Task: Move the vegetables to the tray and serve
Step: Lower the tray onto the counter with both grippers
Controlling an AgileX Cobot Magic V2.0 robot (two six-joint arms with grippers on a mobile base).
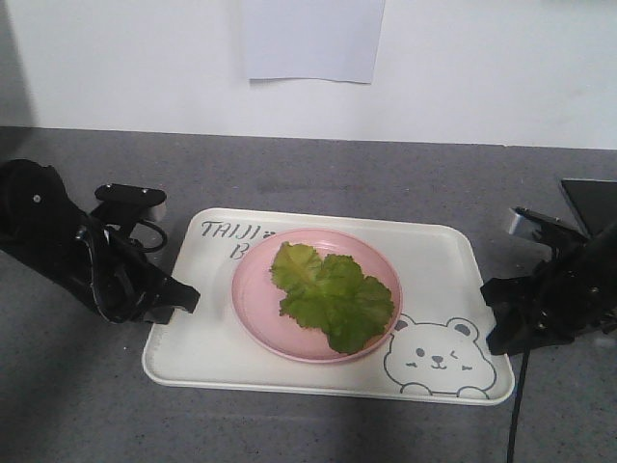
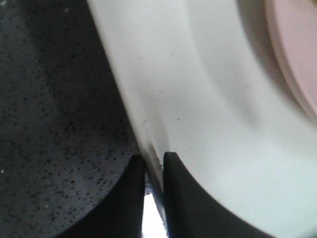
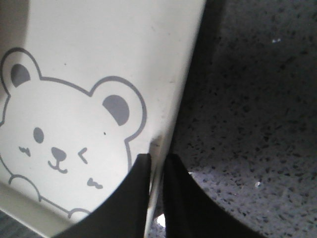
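Observation:
Green crinkled vegetables (image 1: pixel 333 294) lie on a round pink plate (image 1: pixel 253 289) in the middle of the cream-white tray (image 1: pixel 207 342), which bears grey lettering and a winking bear (image 1: pixel 436 359). My left gripper (image 1: pixel 183 299) is shut on the tray's left rim (image 2: pixel 148 144), one black finger outside and one inside. At the opposite side my right gripper (image 1: pixel 492 309) is shut on the right rim (image 3: pixel 161 144), beside the bear drawing (image 3: pixel 64 134). The pink plate's edge (image 2: pixel 297 59) shows in the left wrist view.
The tray rests on a dark grey speckled counter (image 1: pixel 318 164) against a white wall with a sheet of paper (image 1: pixel 310 39). A dark object (image 1: pixel 590 201) sits at the far right behind my right arm.

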